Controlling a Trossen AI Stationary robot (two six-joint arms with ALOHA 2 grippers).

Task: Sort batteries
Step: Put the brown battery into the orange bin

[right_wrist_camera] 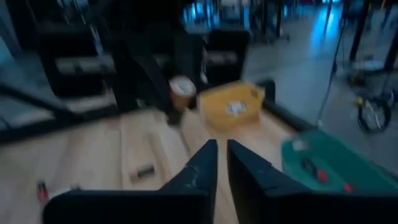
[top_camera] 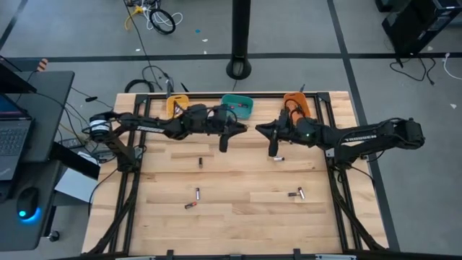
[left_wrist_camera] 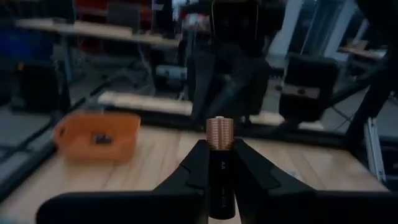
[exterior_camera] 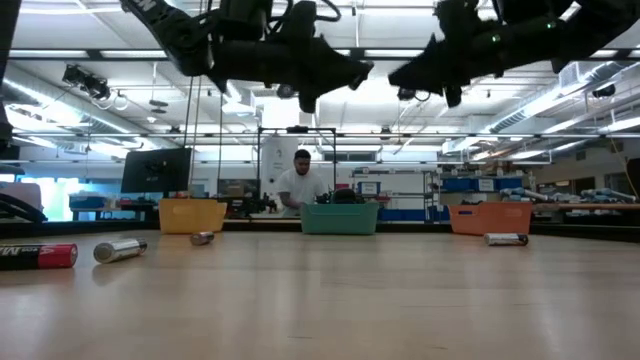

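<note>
My left gripper (top_camera: pixel 224 136) hangs high over the table's far middle, in front of the teal bin (top_camera: pixel 237 107), shut on a black battery with a copper-coloured end (left_wrist_camera: pixel 219 134). My right gripper (top_camera: pixel 273 137) hangs close to its right, near the orange bin (top_camera: pixel 296 105). It is empty, its fingers (right_wrist_camera: pixel 222 155) drawn together to a thin slit. Loose batteries lie on their sides on the wood: one below the right gripper (top_camera: pixel 278 157), one at centre left (top_camera: pixel 201 162), two near the front (top_camera: pixel 193 198) and two front right (top_camera: pixel 297 193). My left gripper pinches the battery's black body (left_wrist_camera: pixel 221 180) between its two fingers. The battery lies along the fingers, and its copper-coloured end (left_wrist_camera: pixel 219 127) sticks out past the fingertips. It is lifted clear, well above the table.
A yellow bin (top_camera: pixel 177 107), the teal bin and the orange bin stand in a row along the table's far edge. The two grippers hang close together. A person (exterior_camera: pixel 300 185) sits in the room beyond the table. A desk with a laptop (top_camera: pixel 14 130) stands to the left.
</note>
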